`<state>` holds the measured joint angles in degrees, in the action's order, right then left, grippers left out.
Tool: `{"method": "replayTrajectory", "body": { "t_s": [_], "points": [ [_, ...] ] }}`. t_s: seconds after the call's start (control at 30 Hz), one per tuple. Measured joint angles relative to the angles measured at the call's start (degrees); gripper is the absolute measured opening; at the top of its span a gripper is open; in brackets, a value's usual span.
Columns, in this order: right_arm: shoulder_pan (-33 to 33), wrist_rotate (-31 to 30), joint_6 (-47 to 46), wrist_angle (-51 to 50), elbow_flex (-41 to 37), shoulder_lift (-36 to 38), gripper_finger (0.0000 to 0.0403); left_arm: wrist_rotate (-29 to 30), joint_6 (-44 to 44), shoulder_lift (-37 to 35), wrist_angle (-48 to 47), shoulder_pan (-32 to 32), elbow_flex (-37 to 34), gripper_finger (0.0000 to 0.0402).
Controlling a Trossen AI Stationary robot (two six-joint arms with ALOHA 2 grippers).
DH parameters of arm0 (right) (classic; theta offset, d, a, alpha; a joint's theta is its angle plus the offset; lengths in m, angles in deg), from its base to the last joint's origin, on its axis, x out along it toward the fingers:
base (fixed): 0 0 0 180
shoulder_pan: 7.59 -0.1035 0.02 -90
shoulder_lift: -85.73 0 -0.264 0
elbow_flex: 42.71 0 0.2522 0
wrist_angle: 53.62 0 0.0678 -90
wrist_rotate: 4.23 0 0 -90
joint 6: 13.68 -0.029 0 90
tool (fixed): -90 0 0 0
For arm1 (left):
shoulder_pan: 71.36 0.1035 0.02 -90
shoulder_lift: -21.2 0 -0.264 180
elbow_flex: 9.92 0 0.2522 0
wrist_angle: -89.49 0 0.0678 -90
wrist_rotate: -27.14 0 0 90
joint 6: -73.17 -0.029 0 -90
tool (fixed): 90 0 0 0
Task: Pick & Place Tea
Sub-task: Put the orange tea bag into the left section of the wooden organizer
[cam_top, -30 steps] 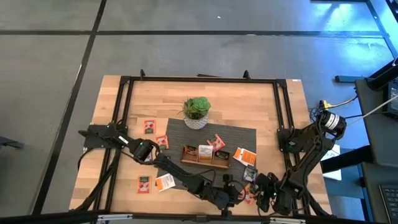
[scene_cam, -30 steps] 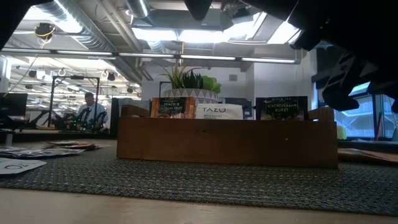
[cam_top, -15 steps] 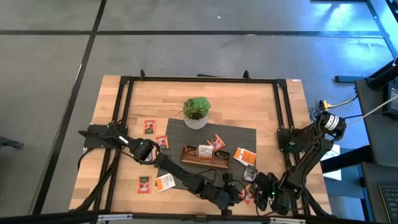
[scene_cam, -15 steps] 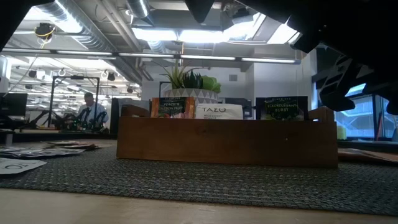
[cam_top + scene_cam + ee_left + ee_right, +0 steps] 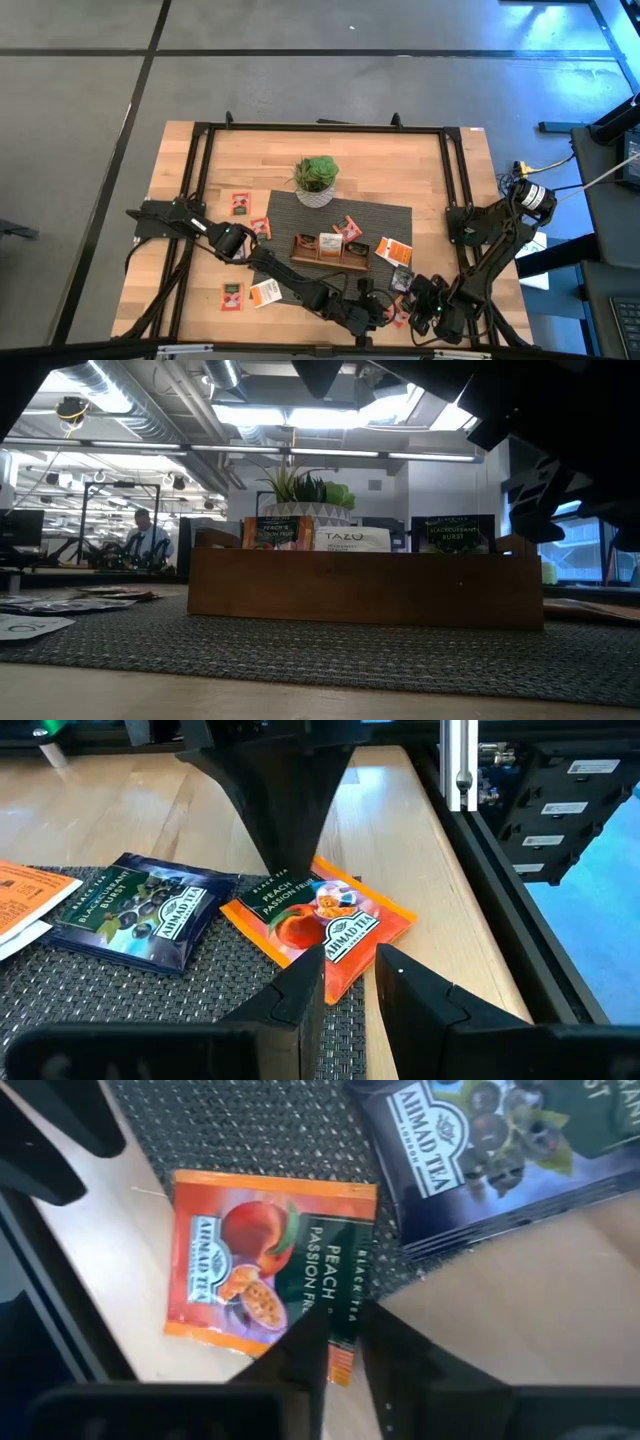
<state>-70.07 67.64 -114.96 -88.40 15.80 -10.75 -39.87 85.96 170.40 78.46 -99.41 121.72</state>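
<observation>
The right gripper is pinched onto one edge of the peach sachet, its fingers nearly together. The sachet lies half on the mat and half on the table, at the table's front right, beside a blackcurrant sachet. The left gripper hovers just by the same peach sachet, its fingers narrowly apart and empty. Both the low view and the high view show the tray with sachets standing in it; the high view shows more sachets scattered about the mat.
</observation>
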Motion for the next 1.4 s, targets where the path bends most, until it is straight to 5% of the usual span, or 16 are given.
{"method": "replayTrajectory", "body": {
  "t_s": [0.17, 0.47, 0.8, 0.97, 1.13, 1.3, 1.4],
  "points": [
    [0.00, -0.20, 0.18, -0.52, -0.07, -0.02, 0.0010, -0.05, -0.04, 0.00, -0.01, 0.00, 0.00, 0.0088],
    [-0.82, -2.23, 0.73, -1.67, 0.31, 0.87, 0.0004, -0.22, -0.31, -1.43, -1.55, 0.00, -0.07, 0.0088],
    [-0.90, -5.70, 2.18, -11.67, 5.75, 1.30, 0.0002, 3.23, -2.13, -12.14, -19.23, -0.76, -0.04, 0.0088],
    [-0.90, -10.28, 5.99, -19.15, 11.53, 1.38, 0.0002, 10.78, -0.40, -20.38, -26.44, -3.64, -3.48, 0.0088],
    [0.94, -15.60, 13.38, -27.65, 19.06, 1.46, 0.0001, 9.31, 2.76, -28.04, -20.43, -6.55, -14.80, 0.0088],
    [5.54, -17.91, 25.74, -32.13, 26.53, 1.48, 0.0001, -6.06, 2.66, -34.71, -1.79, -8.48, -29.46, 0.0088],
    [9.32, -18.27, 35.15, -32.09, 29.80, 1.51, 0.0000, -9.41, 2.63, -37.72, 9.20, -9.62, -38.35, 0.0088]
  ]
}}
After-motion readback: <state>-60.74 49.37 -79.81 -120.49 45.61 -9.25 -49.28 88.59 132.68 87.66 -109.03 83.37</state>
